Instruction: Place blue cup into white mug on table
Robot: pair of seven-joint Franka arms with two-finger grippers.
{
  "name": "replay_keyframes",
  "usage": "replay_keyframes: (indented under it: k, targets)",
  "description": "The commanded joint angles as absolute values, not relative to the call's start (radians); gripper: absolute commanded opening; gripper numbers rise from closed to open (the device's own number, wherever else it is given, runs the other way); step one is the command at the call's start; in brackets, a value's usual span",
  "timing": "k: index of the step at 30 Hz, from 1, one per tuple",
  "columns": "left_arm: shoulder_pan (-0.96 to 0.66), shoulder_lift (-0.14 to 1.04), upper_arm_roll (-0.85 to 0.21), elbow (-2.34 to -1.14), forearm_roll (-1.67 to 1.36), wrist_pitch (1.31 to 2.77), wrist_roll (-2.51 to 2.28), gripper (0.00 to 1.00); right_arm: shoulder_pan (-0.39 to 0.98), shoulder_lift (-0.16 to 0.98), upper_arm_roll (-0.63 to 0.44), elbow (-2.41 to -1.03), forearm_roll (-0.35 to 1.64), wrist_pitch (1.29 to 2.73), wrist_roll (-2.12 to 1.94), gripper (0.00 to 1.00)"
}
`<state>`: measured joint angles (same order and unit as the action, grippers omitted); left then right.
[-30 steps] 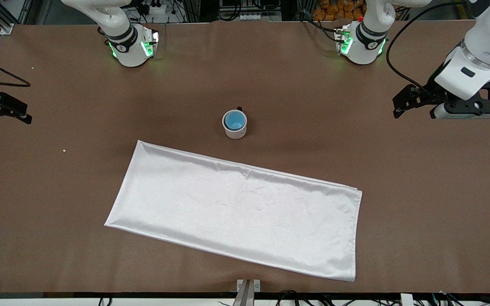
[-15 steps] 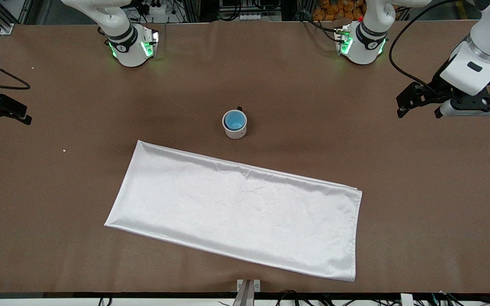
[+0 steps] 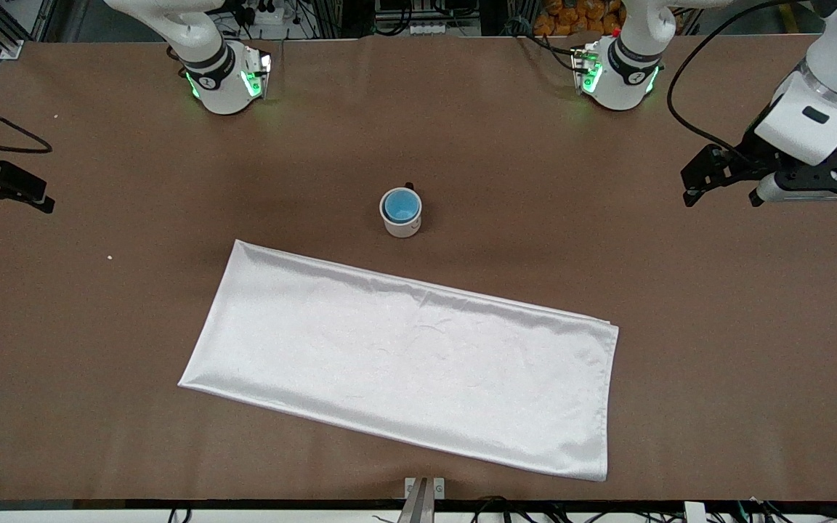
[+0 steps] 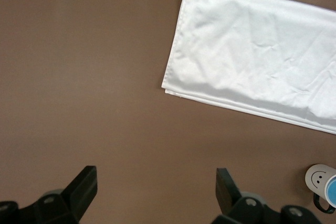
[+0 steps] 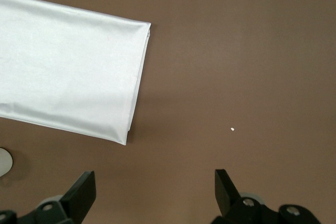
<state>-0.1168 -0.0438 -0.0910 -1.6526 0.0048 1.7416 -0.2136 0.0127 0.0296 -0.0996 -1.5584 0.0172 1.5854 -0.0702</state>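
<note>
1. Two grippers, both empty. Left gripper [image 3: 702, 178] with jaws spread wide, hanging over bare table [image 3: 99, 327] toward the left arm's end. Right gripper [image 3: 4, 192] just as wide apart, over bare surface at the right arm's end. Both well apart from the cup.
2. Blue cup [image 3: 400, 205] seated upright inside the white mug [image 3: 402, 226], ringed all round by the mug's pale wall. Mug standing on the brown surface about midway between the arms' ends, with its dark handle turned away from the front camera. Also caught at the rim of the left wrist view, mug [image 4: 319, 177] and cup [image 4: 332, 192] together.
3. Step in hand, by judgement: placing apparently done, with the cup nested and nothing gripped. Seemingly only parking of the arms left to do.
4. Next move, if any: no fine work called for, merely keeping both grippers high and away from the mug to avoid tipping it.
5. Edges and room:
   - White cloth [image 3: 404, 363] lying flat, nearer to the front camera than the mug. Its closest hem near the mug but not touching.
   - Broad open brown surface on every other side of the mug, and between the mug and each gripper.
   - Each gripper close to its own end of the table, so little room outward and plenty toward the middle.
</note>
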Motion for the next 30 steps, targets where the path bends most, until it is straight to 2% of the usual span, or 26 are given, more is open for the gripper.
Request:
replay_keyframes:
  k: [1, 30]
  targets:
    - [-0.092, -0.025, -0.115, -1.624, 0.028, 1.713, -0.215, 1.0, 0.009, 0.014, -0.095, -1.569, 0.02, 1.578, -0.054, 1.0]
    - [-0.106, -0.006, -0.117, -1.626, 0.017, 1.669, -0.202, 1.0, 0.009, 0.002, -0.095, -1.585, 0.02, 1.578, -0.055, 1.0]
